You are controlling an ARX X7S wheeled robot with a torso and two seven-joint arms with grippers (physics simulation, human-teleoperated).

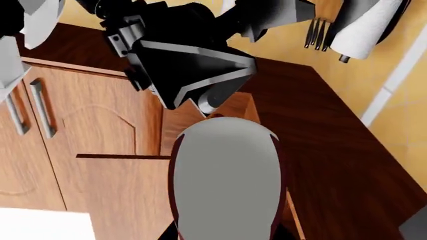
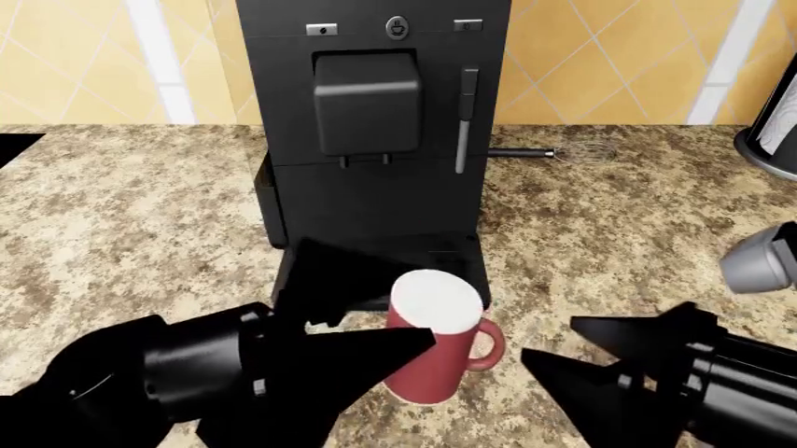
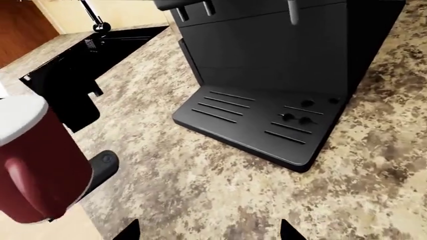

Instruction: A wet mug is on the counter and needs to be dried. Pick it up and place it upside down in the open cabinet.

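Note:
The dark red mug [image 2: 432, 362] is held upside down above the speckled granite counter [image 2: 125, 233], just in front of the coffee machine's drip tray, white base up and handle to the right. My left gripper [image 2: 373, 322] is shut on the mug, with one black finger behind it and one in front. In the left wrist view the mug [image 1: 227, 175] fills the space between the jaws of the left gripper [image 1: 227, 231]. It also shows in the right wrist view [image 3: 33, 165]. My right gripper [image 3: 208, 232] is open and empty over the counter, to the right of the mug [image 2: 585, 359].
A tall black coffee machine [image 2: 373, 140] stands right behind the mug. A whisk [image 2: 548, 154] lies to its right. A dark round container [image 2: 778, 131] is at the far right edge. A black sink [image 3: 87, 55] lies to the left. Wooden cabinet doors [image 1: 87, 130] show in the left wrist view.

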